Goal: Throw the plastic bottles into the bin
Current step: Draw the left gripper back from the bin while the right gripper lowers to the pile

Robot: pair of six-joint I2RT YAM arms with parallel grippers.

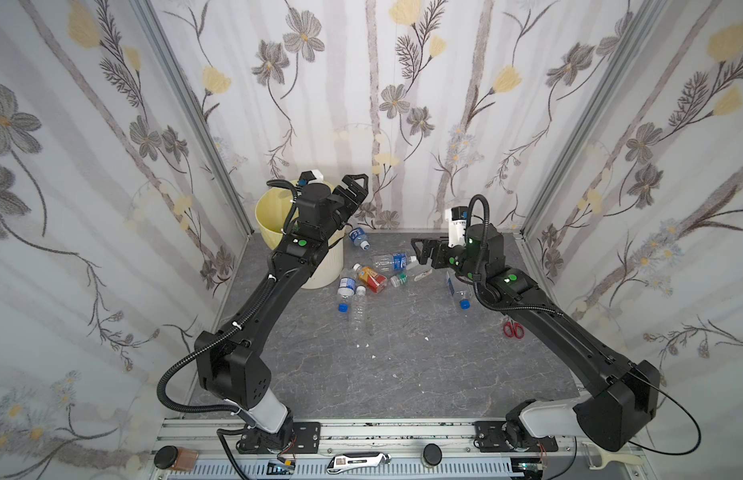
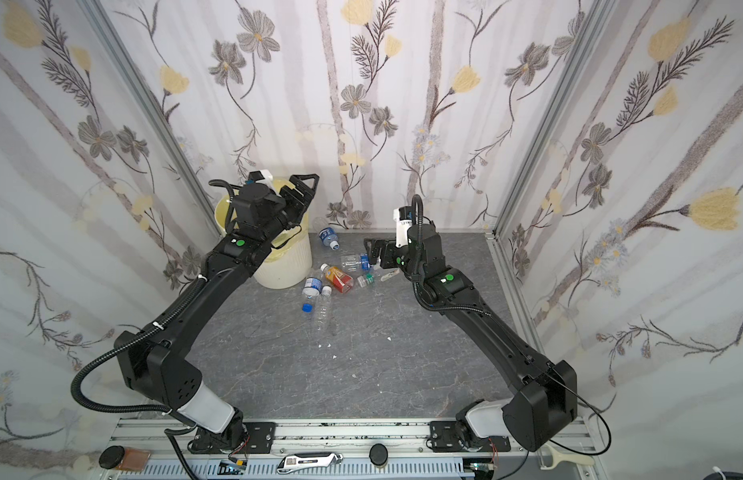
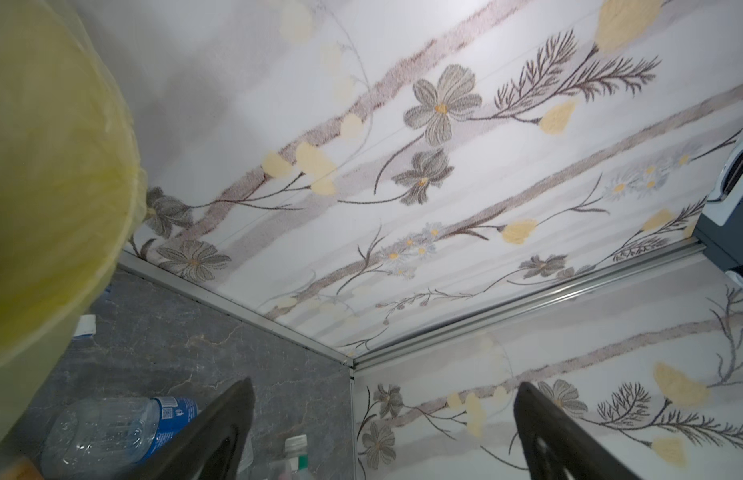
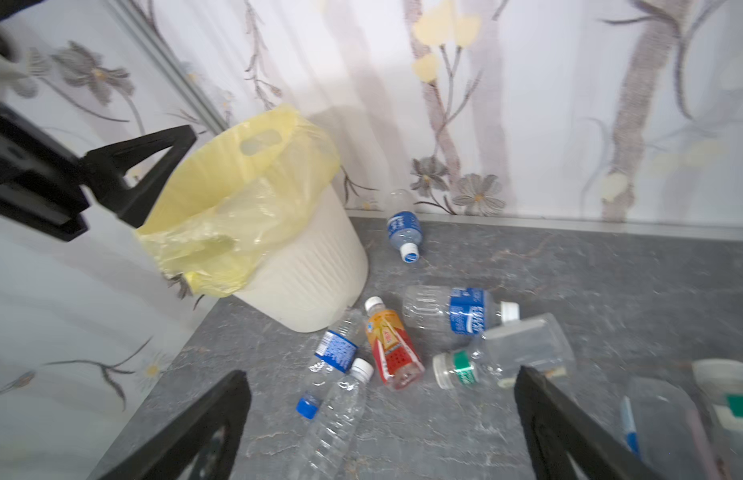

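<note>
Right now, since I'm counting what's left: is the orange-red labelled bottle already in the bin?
No, the orange-red labelled bottle lies on the grey tabletop just outside the bin.

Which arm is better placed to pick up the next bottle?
Right. The right gripper, open, sits low beside the lying blue-labelled bottle; the left gripper, open and empty, is raised by the bin.

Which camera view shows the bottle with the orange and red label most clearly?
The right wrist view: the orange-red labelled bottle lies close and large there, unobstructed, with its whole label visible. In both top views it is small, lying among other bottles near the bin. The left wrist view does not show it clearly.
</note>
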